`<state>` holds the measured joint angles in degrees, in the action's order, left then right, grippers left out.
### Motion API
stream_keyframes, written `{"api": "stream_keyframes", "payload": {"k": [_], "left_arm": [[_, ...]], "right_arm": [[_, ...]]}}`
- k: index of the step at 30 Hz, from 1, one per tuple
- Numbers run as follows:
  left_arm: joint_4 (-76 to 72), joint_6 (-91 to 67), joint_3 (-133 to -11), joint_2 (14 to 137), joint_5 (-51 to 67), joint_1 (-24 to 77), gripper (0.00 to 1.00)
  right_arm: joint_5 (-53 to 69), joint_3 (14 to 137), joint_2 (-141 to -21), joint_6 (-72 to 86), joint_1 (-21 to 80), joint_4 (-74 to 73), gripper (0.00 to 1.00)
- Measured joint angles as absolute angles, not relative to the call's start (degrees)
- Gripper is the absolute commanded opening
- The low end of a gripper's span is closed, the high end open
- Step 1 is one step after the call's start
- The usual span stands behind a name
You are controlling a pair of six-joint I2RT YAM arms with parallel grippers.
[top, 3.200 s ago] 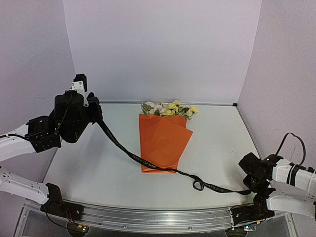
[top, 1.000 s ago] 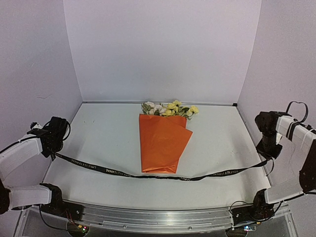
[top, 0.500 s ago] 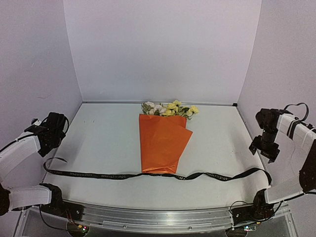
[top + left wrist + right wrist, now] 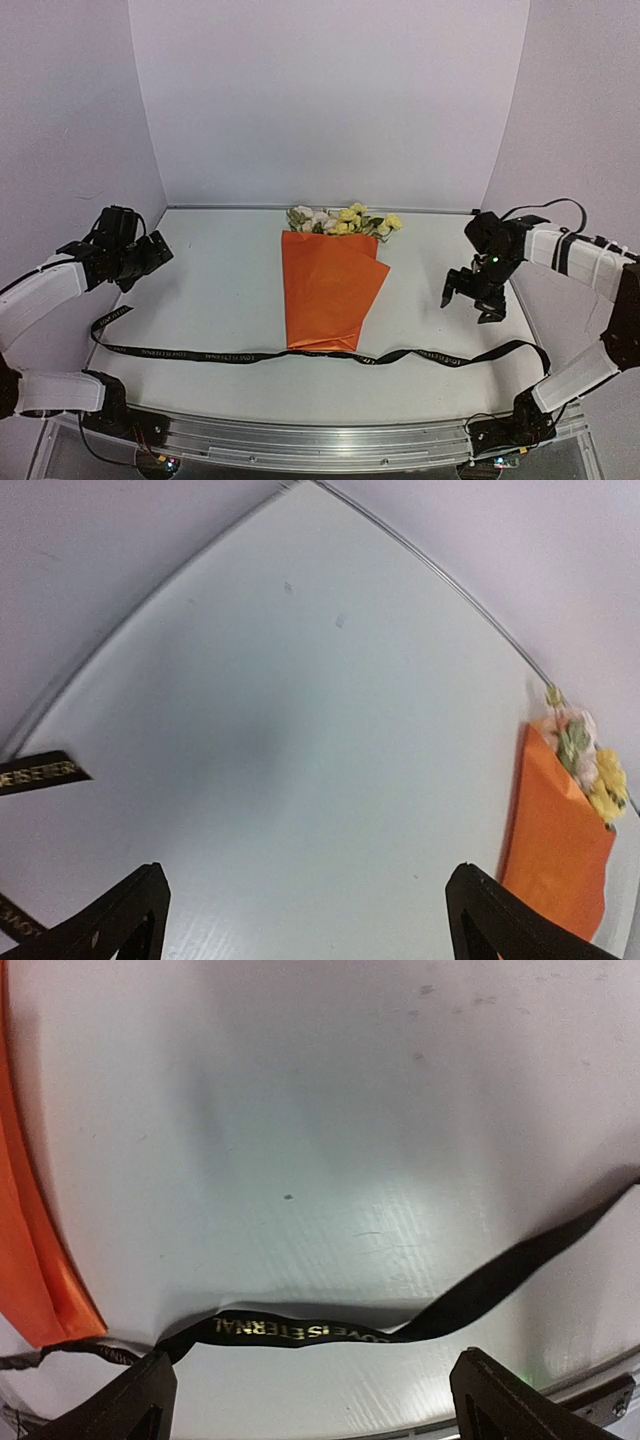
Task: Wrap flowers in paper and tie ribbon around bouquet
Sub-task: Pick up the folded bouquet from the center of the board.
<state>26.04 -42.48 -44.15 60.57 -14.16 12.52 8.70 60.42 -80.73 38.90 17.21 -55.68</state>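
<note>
The orange paper (image 4: 330, 295) lies folded as a cone in the middle of the table. The yellow and cream flowers (image 4: 343, 220) stick out of its far end. The black ribbon (image 4: 220, 355) lies loose on the table from left to right, passing just at the cone's near tip. My left gripper (image 4: 150, 258) hovers open at the left, with the ribbon's end (image 4: 40, 773) on the table beside it. In the left wrist view its gripper (image 4: 305, 900) is empty. My right gripper (image 4: 470, 303) is open right of the cone, above the ribbon (image 4: 300, 1330) and empty (image 4: 310, 1380).
Grey walls close the table (image 4: 220, 280) on the left, back and right. A metal rail (image 4: 320, 440) runs along the near edge. The paper's edge (image 4: 30, 1250) shows at the left of the right wrist view.
Both grippers have opened and let go of the ribbon, which dropped from taut to slack on the table. Both arms have since moved inward toward the cone.
</note>
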Motion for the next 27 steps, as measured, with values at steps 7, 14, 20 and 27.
{"api": "stream_keyframes", "payload": {"k": [7,14,20,27], "left_arm": [[16.58,-42.24,-47.31,73.95,-0.18,24.50,0.90],[6.38,-42.19,-50.44,87.37,12.64,29.15,0.88],[-0.38,-42.02,-53.59,95.09,20.58,32.46,0.82],[-3.45,-42.74,-55.81,101.91,25.01,34.18,0.74]], "right_arm": [[12.66,64.47,-91.40,38.13,29.62,-47.81,0.94],[16.82,70.49,-101.37,38.92,35.69,-39.00,0.88],[19.46,71.74,-107.56,40.57,37.01,-32.58,0.83],[21.24,71.79,-111.58,42.52,37.19,-26.41,0.74]]}}
